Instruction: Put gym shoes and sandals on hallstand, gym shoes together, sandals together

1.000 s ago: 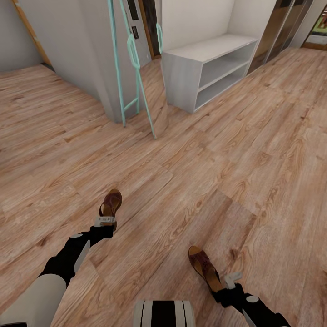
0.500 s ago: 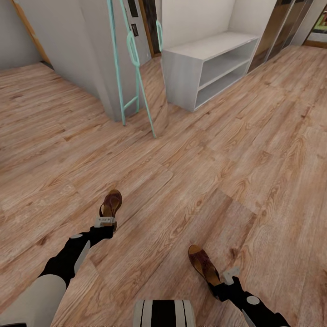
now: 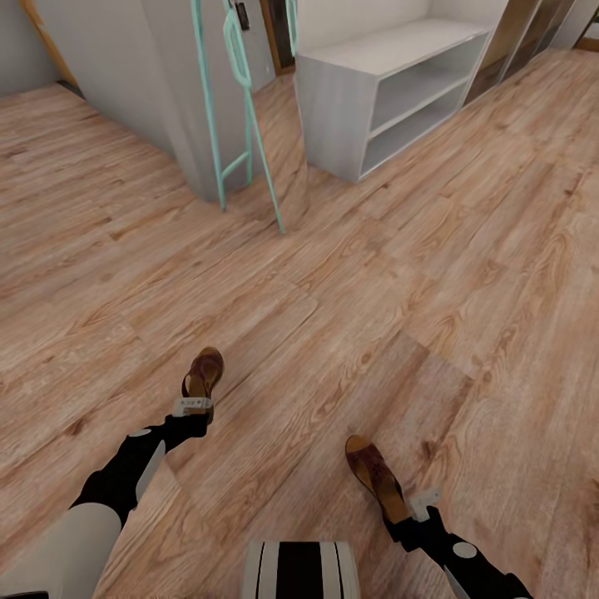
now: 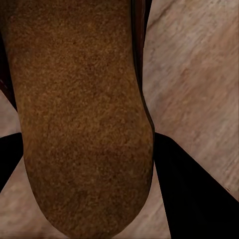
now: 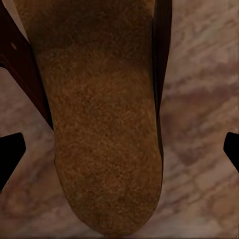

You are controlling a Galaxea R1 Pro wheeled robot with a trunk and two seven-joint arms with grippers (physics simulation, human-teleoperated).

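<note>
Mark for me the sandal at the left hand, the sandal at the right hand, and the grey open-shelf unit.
Left sandal [image 3: 205, 372], head view, on its footbed.
Right sandal [image 3: 376, 480], head view, mid footbed.
Grey shelf unit [image 3: 333, 112], head view, on its near end panel.

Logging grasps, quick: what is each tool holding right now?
Left tool: shut on a brown sandal.
Right tool: shut on the other sandal.

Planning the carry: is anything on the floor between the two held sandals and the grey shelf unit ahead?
Nothing visible lies on the floor between the sandals (left, right) and the shelf unit. A teal-framed mirror leans against the wall just left of the unit, beside the direct path rather than across it.
</note>
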